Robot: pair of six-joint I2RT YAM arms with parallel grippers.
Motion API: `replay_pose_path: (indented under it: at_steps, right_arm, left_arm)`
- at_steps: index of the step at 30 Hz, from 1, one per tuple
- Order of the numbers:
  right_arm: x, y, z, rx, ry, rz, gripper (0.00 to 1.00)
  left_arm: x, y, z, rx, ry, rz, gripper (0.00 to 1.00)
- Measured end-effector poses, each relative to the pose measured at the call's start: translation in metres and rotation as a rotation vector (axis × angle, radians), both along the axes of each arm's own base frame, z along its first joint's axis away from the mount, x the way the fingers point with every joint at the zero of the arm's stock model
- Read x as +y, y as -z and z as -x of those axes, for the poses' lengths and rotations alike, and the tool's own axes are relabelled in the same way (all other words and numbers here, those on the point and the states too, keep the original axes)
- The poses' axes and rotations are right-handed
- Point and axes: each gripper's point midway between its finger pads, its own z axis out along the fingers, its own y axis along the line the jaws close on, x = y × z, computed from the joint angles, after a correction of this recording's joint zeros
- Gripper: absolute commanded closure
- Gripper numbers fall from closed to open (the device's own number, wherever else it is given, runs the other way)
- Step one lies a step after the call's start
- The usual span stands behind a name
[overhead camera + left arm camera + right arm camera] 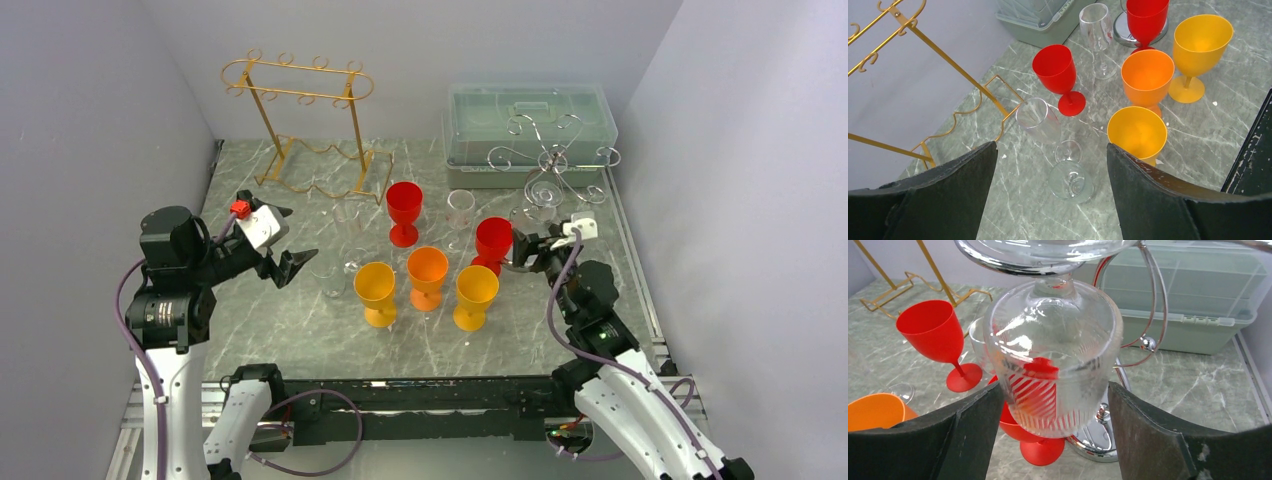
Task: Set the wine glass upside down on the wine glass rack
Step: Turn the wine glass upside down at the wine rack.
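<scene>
A clear ribbed wine glass (1058,365) hangs upside down, its foot caught in a ring of the chrome wine glass rack (1153,315). My right gripper (1055,386) is open around the bowl. The right finger stands a little off the glass and the left finger sits close against it. In the top view that gripper (527,252) is just in front of the chrome rack (548,160). My left gripper (1052,146) is open and holds nothing, high over a clear glass (1070,180) standing on the table. In the top view it (290,240) is at the left.
A gold rack (300,95) stands at the back left and a lidded plastic box (530,115) at the back right. Red (404,205), orange (427,268) and yellow (476,288) goblets and clear glasses (460,205) crowd the table's middle. Another red goblet (493,240) stands beside the right gripper.
</scene>
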Motion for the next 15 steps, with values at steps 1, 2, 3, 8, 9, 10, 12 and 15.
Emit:
replay_pose_path:
  at_steps: [1,2,3,8,9,10,12,15]
  right_arm:
    - [0.001,0.003,-0.002,0.007,0.0,0.003,0.08]
    - [0.002,0.005,-0.004,0.014,0.0,0.006,0.02]
    - [0.003,0.006,-0.006,0.018,-0.002,0.005,0.01]
    - [0.003,0.015,-0.005,0.05,-0.002,0.023,0.0]
    - [0.002,0.013,-0.003,0.053,-0.005,0.024,0.0]
    - [0.001,0.008,0.001,0.056,-0.008,0.025,0.0]
    - [0.0,-0.005,0.008,0.056,-0.02,0.024,0.0]
    - [-0.001,-0.036,0.024,0.06,-0.049,0.021,0.0]
  left_arm:
    - [0.0,0.0,0.0,0.0,-0.001,-0.001,0.14]
    - [0.001,0.0,0.0,-0.001,-0.004,-0.002,0.14]
    - [0.001,0.0,0.0,-0.001,-0.005,-0.002,0.14]
    - [0.001,0.0,0.001,-0.003,-0.006,-0.005,0.13]
    - [0.001,0.0,0.001,-0.005,-0.006,-0.006,0.13]
    - [0.001,0.0,0.001,-0.005,-0.006,-0.006,0.13]
    - [0.001,0.0,0.001,-0.003,-0.007,-0.006,0.12]
    - [0.001,0.001,0.001,0.002,-0.007,-0.003,0.06]
